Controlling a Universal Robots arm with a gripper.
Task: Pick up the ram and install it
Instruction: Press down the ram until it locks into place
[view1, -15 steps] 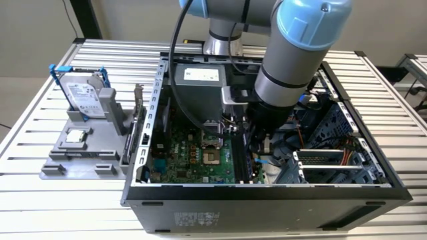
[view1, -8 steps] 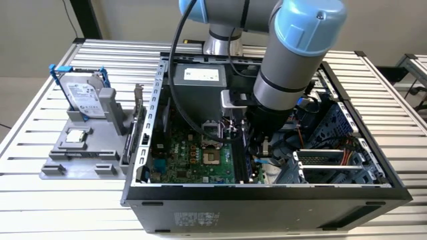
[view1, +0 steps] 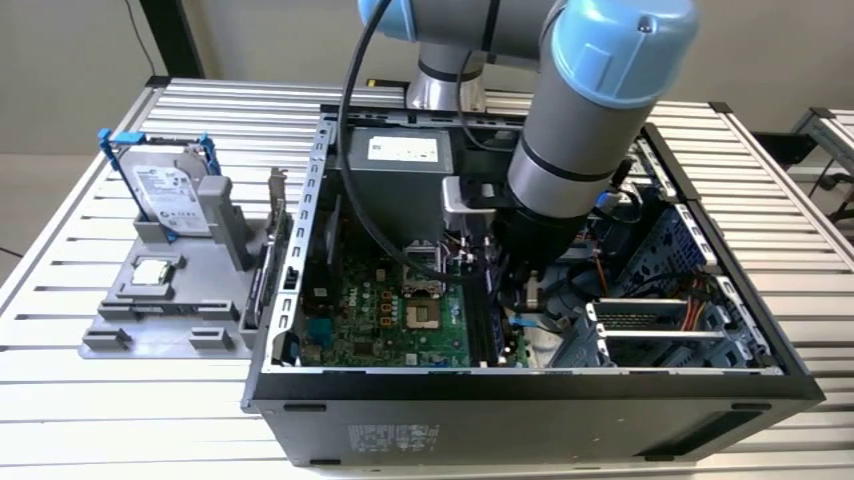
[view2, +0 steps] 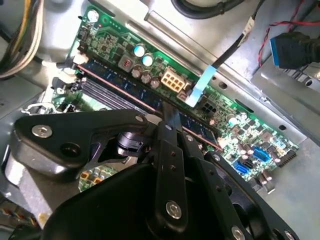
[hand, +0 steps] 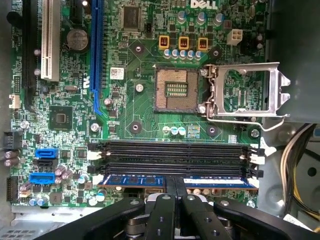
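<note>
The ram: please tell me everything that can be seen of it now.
The ram is a long, thin stick with a blue face, lying lengthwise in one of the outermost of the parallel memory slots on the green motherboard; the other slots look empty. The gripper meets it at its middle, its black fingers closed around its upper edge. In the second wrist view it stands on edge in the slot.

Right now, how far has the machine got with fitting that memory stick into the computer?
The pick-up looks done: the long, thin memory stick with a blue label is inside the open grey computer case, lying along the slot nearest the black tool. In hand: the tool's fingers close around its middle. Whether it is fully seated, I cannot tell; the three black slots beside it are empty.
</note>
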